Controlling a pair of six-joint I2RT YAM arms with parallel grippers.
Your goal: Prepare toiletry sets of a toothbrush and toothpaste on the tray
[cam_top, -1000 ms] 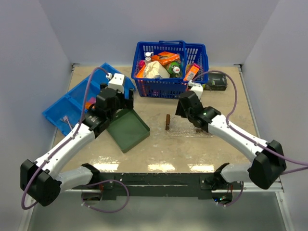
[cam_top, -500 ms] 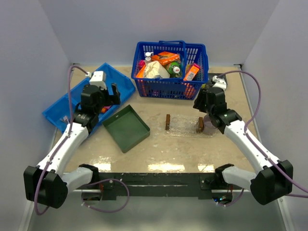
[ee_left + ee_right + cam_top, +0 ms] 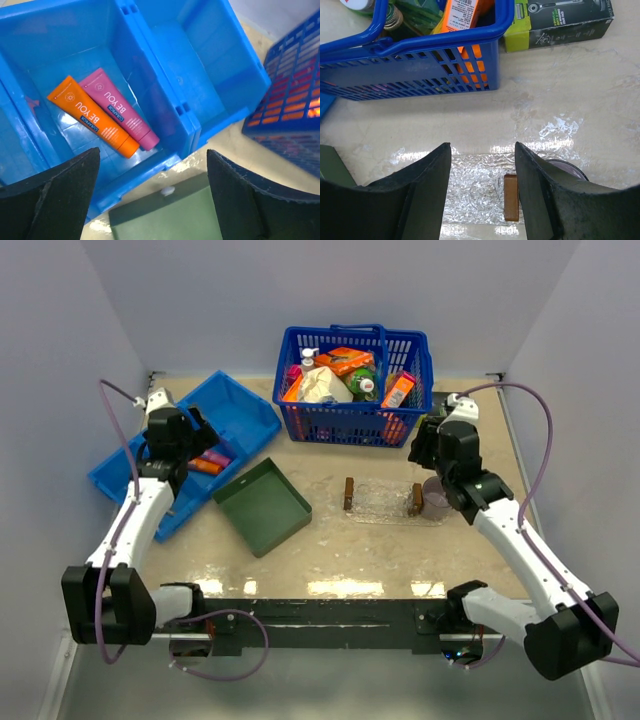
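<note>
Top view, left tool (image 3: pixel 195 435): poised over the blue divided bin (image 3: pixel 250 412) at the far left of the counter (image 3: pixel 330 555); fingers spread wide, nothing held.
Top view, toothpaste (image 3: pixel 206 462): two tubes side by side in one bin compartment, just beside the left tool.
Top view, tray (image 3: pixel 380 508): clear plastic, flat on the counter in front of the blue basket (image 3: pixel 355 415) and well apart from the bin. The dark green tray (image 3: pixel 262 505) lies between bin and tray. No tube shows on it.
Top view, right tool (image 3: pixel 430 455): above the tray's right handle (image 3: pixel 416 499); the purple mug (image 3: pixel 437 504) stands just beside that handle.
Left wrist view, orange tube (image 3: pixel 95 117) and pink tube (image 3: pixel 117 110): lying flat, touching along their length, caps toward the bin wall nearest the green tray. Both fingers frame the view, apart from the tubes.
Right wrist view, right tool: fingers parted, nothing between them; handle and mug rim below.
Toothbrush: none can be made out.
Step in hand: judged to be the approach for picking up a first tube; no set is laid out yet.
Next move calls for: lowering the left tool into the compartment, clearing the bin walls, and closing across one tube only. The tubes touch, so the outer edge of one is the safer entry. Transfer then passes over the green tray.
</note>
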